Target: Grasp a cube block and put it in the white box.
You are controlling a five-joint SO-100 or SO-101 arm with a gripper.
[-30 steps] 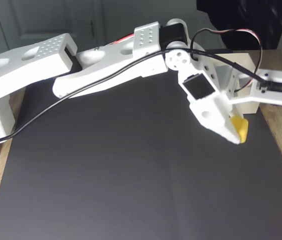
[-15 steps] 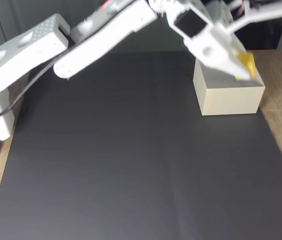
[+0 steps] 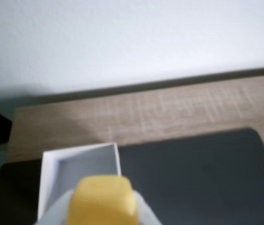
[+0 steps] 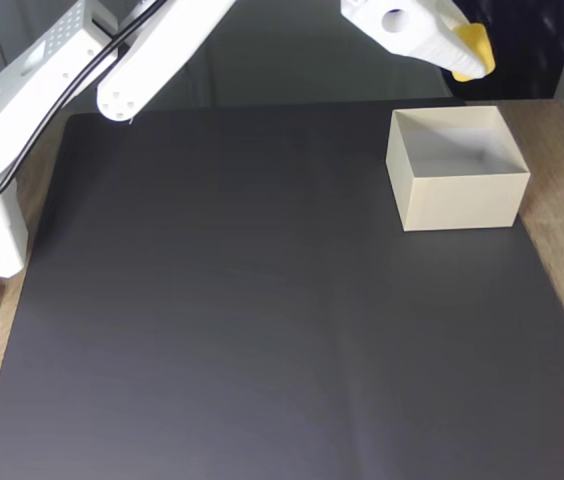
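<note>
In the wrist view the gripper [image 3: 101, 206] is sitting at the bottom edge, its white jaws closed narrowly on the yellow cube block [image 3: 102, 200], which is filling the space between them. Just beyond and below the cube, the white box [image 3: 50, 164] is lying open-topped with a pale interior; the visible part of that interior is holding nothing, though the cube is hiding some of it. Past the box, the black mat [image 3: 193, 173] is giving way to the wooden table [image 3: 169, 112] and then a white wall [image 3: 132, 37].

In the fixed view the gripper [image 4: 467, 50] is hanging above the box [image 4: 457, 200], carrying the cube [image 4: 474, 48] clear of the rim. The box is standing on the mat [image 4: 262, 320] with nothing inside.
</note>
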